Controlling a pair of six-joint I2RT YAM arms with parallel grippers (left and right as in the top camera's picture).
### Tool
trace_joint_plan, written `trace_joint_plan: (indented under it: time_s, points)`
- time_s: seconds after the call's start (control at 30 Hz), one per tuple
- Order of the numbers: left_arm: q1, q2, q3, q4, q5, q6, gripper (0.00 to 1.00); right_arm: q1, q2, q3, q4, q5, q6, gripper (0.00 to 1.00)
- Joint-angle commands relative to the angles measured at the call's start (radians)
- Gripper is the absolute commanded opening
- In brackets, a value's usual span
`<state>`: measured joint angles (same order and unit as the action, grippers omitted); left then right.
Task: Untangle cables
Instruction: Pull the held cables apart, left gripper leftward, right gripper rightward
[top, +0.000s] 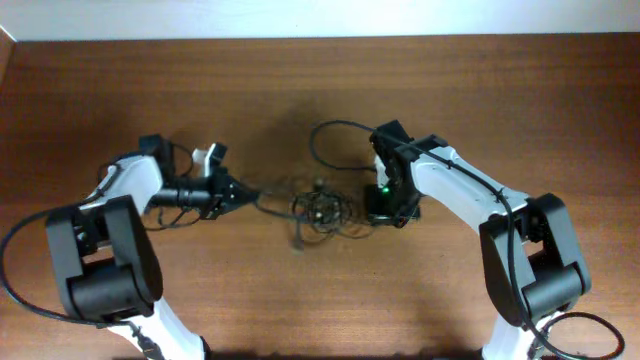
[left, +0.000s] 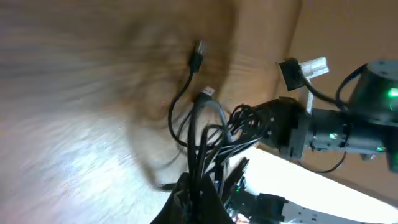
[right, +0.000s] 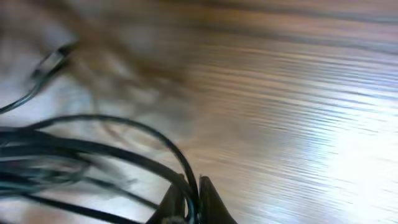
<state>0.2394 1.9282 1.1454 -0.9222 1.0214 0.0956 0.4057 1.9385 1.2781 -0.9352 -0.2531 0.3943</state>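
The knot of thin black flexible cables (top: 320, 208) hangs above the brown wooden worktop (top: 330, 80) between the left hand (top: 236, 193), pinched on a bundle of strands, and the right hand (right: 189, 200), clamped on one loop. Draw them apart slowly and low, easing off if the knot tightens.

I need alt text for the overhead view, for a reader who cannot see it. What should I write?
A tangle of thin black cables hangs above a brown wooden table between two white-and-black robot arms. The left gripper and the right gripper are shut on it from opposite sides.
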Motion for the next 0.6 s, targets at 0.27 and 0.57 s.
trace_joint_plan:
  time_s: [0.27,0.57]
  points:
    - [0.332,-0.025,-0.052,0.108,0.052,-0.006,0.00,-0.423,0.014,-0.045,-0.130,0.424,0.003,0.04]
    - [0.678,-0.025,-0.088,0.199,0.034,-0.140,0.00,-0.762,0.014,-0.045,-0.095,0.279,0.004,0.04]
